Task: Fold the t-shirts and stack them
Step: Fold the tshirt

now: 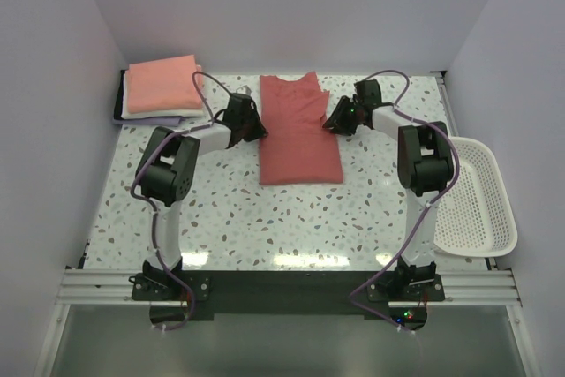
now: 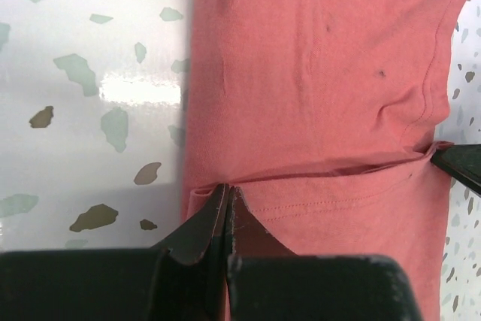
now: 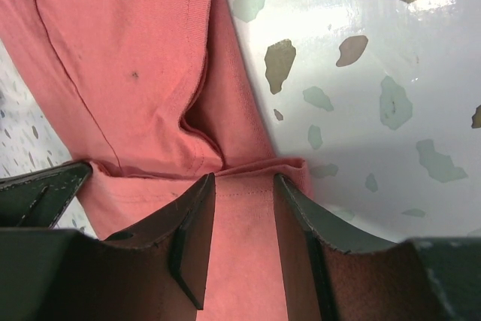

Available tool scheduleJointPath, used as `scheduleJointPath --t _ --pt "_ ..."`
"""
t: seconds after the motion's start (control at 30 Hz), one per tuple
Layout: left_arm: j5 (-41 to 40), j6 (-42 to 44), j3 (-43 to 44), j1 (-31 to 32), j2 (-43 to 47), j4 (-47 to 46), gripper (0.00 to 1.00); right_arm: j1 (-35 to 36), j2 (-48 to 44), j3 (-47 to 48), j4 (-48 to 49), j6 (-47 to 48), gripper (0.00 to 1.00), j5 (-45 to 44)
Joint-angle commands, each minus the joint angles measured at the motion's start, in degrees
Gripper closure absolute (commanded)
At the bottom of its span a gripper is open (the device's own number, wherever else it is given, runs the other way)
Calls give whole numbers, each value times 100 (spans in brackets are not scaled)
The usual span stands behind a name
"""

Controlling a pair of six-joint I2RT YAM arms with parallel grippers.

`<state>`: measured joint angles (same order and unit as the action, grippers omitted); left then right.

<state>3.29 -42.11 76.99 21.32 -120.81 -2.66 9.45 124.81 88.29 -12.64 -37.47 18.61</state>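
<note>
The dusty-red t-shirt (image 1: pixel 298 143) lies flat mid-table, sides folded in, its stitched hem doubled up across its middle. My left gripper (image 1: pixel 258 125) sits at the shirt's left edge, and in the left wrist view it (image 2: pixel 227 192) is shut on the hem's corner (image 2: pixel 207 199). My right gripper (image 1: pixel 334 121) sits at the right edge, and in the right wrist view it (image 3: pixel 244 180) is open, with the hem (image 3: pixel 244 223) lying between its fingers. The folded salmon-pink tee (image 1: pixel 163 84) tops a stack at the far left, over a white tee (image 1: pixel 159 113) and a lavender one (image 1: pixel 154 120).
A white lattice basket (image 1: pixel 477 205) stands at the table's right edge beside the right arm. The speckled tabletop (image 1: pixel 291 218) runs from the shirt to the arm bases. Grey walls enclose the back and sides.
</note>
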Motion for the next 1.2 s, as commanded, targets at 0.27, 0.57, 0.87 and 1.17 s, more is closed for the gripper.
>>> scheduleJointPath --t 0.27,0.57,0.87,1.17 --pt "690 370 -193 -489 919 -648 94 21 -712 250 -221 65 58 -25" --pt "1455 -227 -807 -375 1183 -1422 94 715 -766 382 201 12 58 511" --pt "1332 -526 -1747 -163 1227 -1545 100 1041 33 390 1132 -374 59 1057" --pt "1104 -509 -2197 -146 1218 -1396 100 883 922 549 1492 -927 60 1232"
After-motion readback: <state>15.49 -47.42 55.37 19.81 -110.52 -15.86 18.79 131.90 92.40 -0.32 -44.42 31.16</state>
